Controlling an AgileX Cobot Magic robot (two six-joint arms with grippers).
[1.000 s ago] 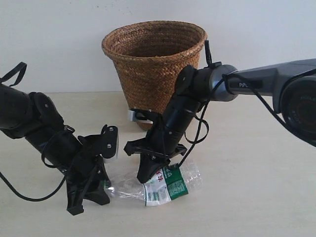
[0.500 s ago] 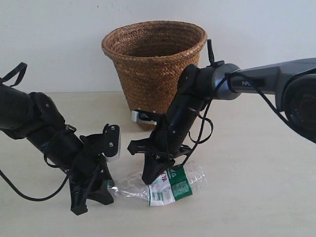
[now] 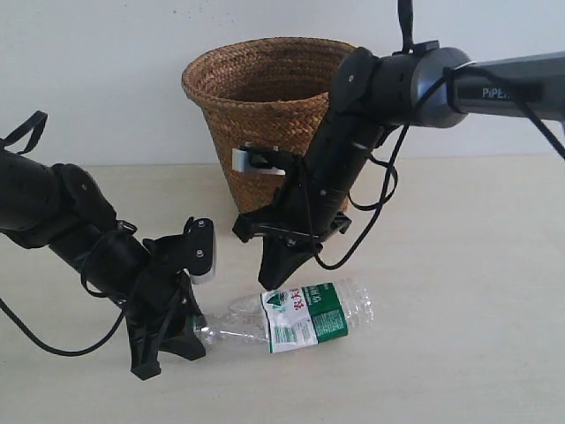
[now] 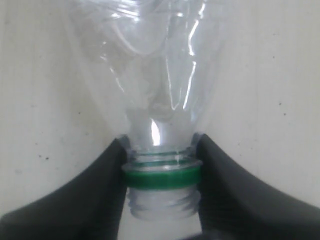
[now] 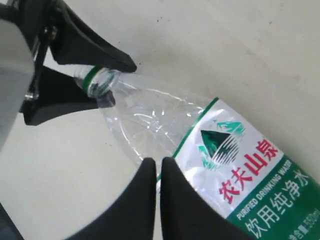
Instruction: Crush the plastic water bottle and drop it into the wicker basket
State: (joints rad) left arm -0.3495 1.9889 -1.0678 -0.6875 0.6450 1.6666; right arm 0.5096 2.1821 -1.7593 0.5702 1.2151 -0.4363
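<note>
The plastic water bottle (image 3: 313, 316) lies on its side on the table, clear and dented, with a green-and-white label (image 5: 250, 170). My left gripper (image 3: 192, 329) is shut on its neck; in the left wrist view the black fingers (image 4: 100, 185) clamp the neck on both sides at the green ring (image 4: 161, 179). My right gripper (image 3: 270, 283) hangs just above the bottle's shoulder, shut with nothing between its fingertips (image 5: 172, 172). The right wrist view also shows the left gripper (image 5: 122, 84) on the bottle's mouth. The wicker basket (image 3: 265, 115) stands upright behind the right arm.
The pale table (image 3: 459, 291) runs back to a white wall. Black cables (image 3: 375, 208) loop off both arms, one by the right wrist. The right arm's forearm (image 3: 494, 84) crosses in front of the basket's right side.
My right gripper has risen off the bottle, from pressing on its middle to hanging above it. The bottle has shifted slightly right and is rounder. The left gripper has kept its hold on the neck.
</note>
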